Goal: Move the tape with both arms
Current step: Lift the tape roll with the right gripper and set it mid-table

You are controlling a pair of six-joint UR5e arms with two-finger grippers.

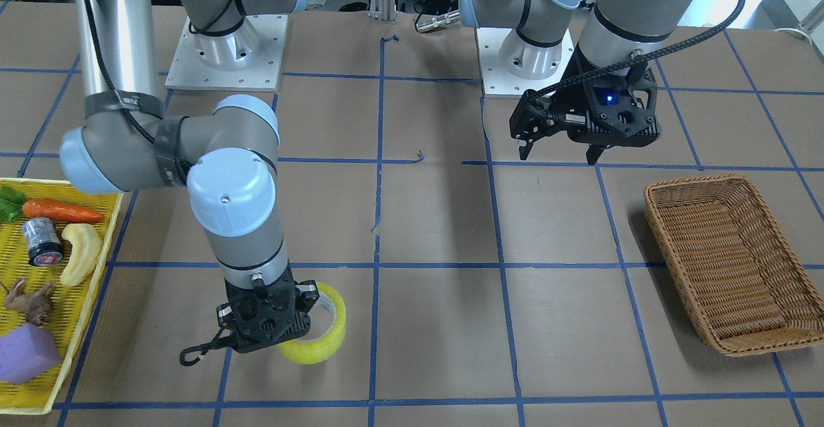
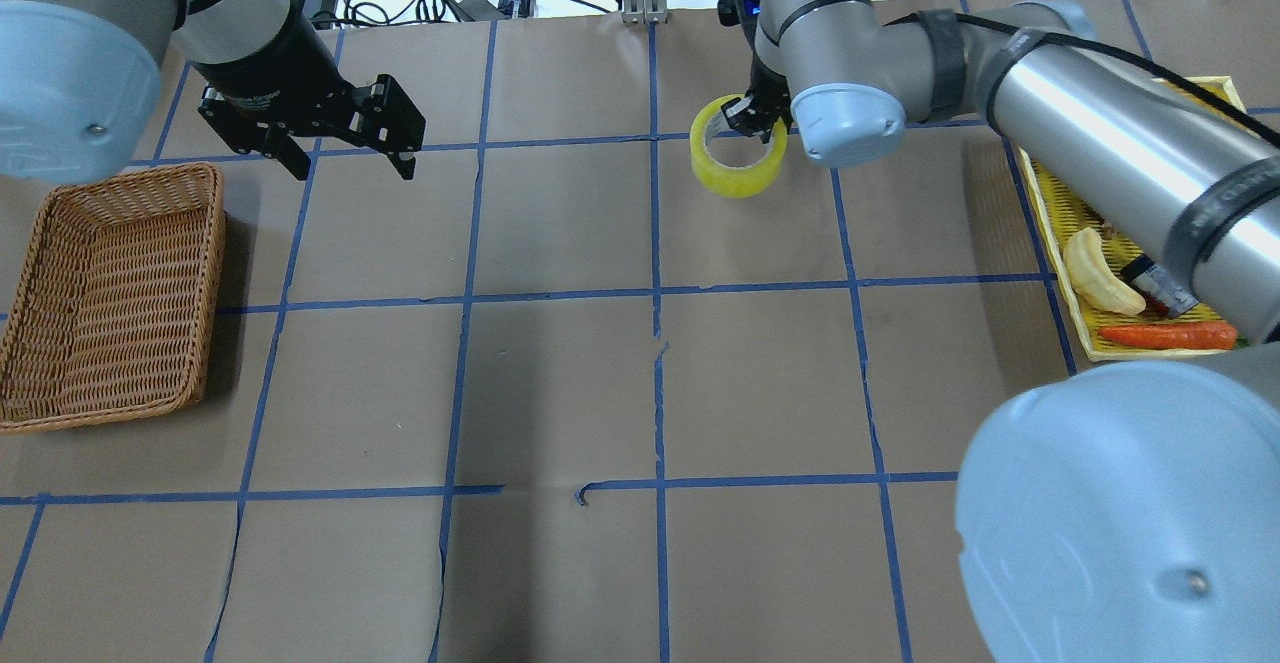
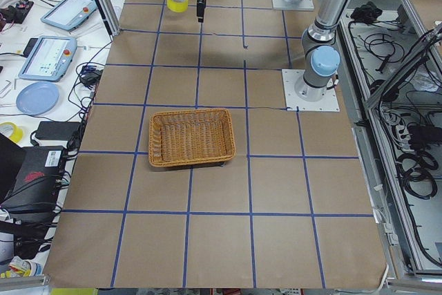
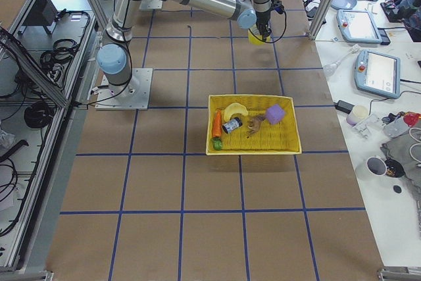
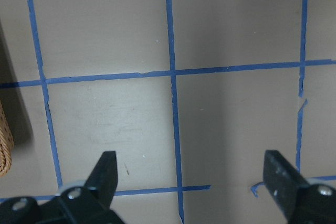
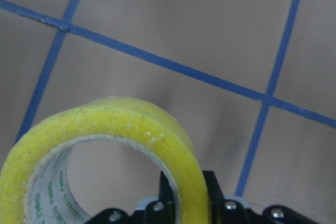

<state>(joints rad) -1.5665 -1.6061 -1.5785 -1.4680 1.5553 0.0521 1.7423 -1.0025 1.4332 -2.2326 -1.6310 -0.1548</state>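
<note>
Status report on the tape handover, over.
Right hand shut on the tape, pinching its wall. Left hand open, empty, above the table. Wicker basket outboard of left hand, not between the two.

Wicker basket (image 1: 727, 266) and yellow tray (image 1: 71, 314) holding carrot (image 1: 62, 210), jar (image 1: 42, 242), banana toy (image 1: 81, 253).

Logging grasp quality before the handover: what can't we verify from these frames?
- Whether the tape touches the table: front view, the right pincer covers part of its base.
- Right wrist view: bottom edge cuts off the tape's lower half.
- Tray contents: overhead view, right arm hides most.
</note>
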